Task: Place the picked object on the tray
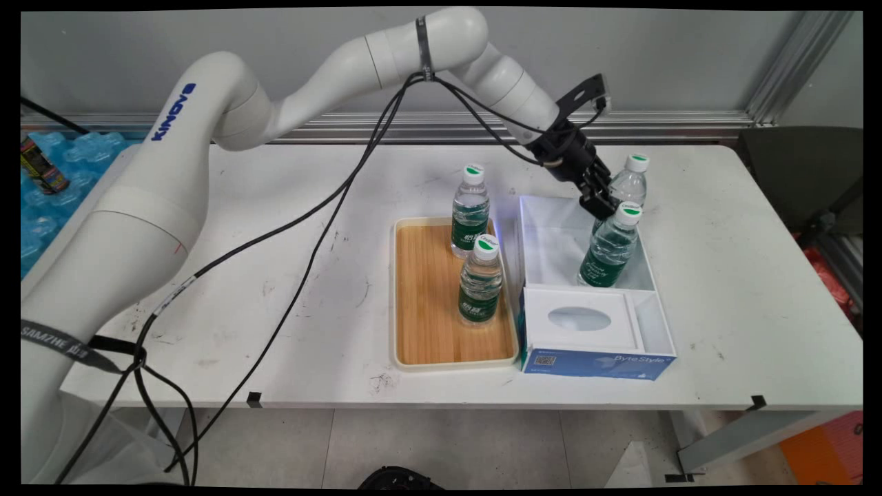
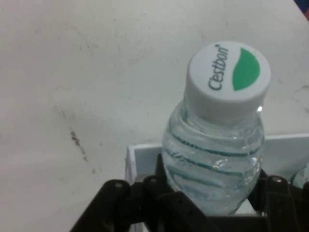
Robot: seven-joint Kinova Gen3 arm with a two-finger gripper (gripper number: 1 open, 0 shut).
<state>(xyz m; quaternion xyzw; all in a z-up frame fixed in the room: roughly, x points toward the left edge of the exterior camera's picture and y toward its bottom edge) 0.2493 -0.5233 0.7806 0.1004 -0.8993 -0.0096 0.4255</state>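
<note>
Gripping tilted bottle [image 1: 609, 246] in white box [image 1: 644, 275]: end effector [image 1: 601, 204] clamped around its body. Best kept clear of second bottle [image 1: 628, 180] just in front.

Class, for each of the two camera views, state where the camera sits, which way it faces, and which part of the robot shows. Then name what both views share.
Main view: fixed above the table's near side, looking down across the white table toward the wall; shows the white arm and gripper.
Hand view: on the hand, looking along the gripper at the held bottle; only black linkage shows.
Shared: the tilted bottle and the white box.
</note>
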